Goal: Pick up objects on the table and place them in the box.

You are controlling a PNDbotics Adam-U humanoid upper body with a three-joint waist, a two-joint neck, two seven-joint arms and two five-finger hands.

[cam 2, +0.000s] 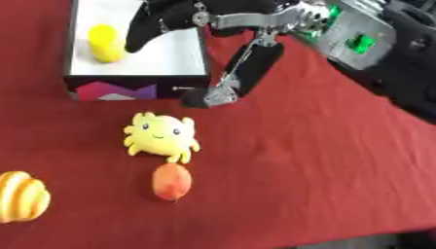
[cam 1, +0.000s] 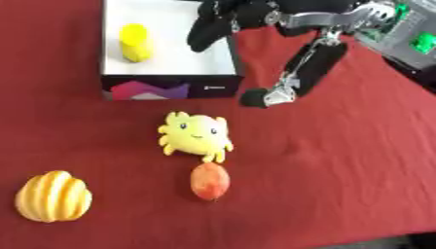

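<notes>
Lying at far left, striped yellow bread roll; yellow cylinder (cam 1: 135,43) inside white box (cam 1: 170,65); yellow plush crab (cam 1: 195,134) touching reddish fruit (cam 1: 209,181) below; hovering over box, right hand (cam 1: 223,22), fingers relaxed, spread, empty

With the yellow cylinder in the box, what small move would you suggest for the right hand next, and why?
Probably draw the right hand back out of the box and toward the plush toy. The hand hangs open, holding nothing, over the box where the cylinder already sits. The toy lies nearest the box; the peach and striped bread roll wait farther off.
</notes>
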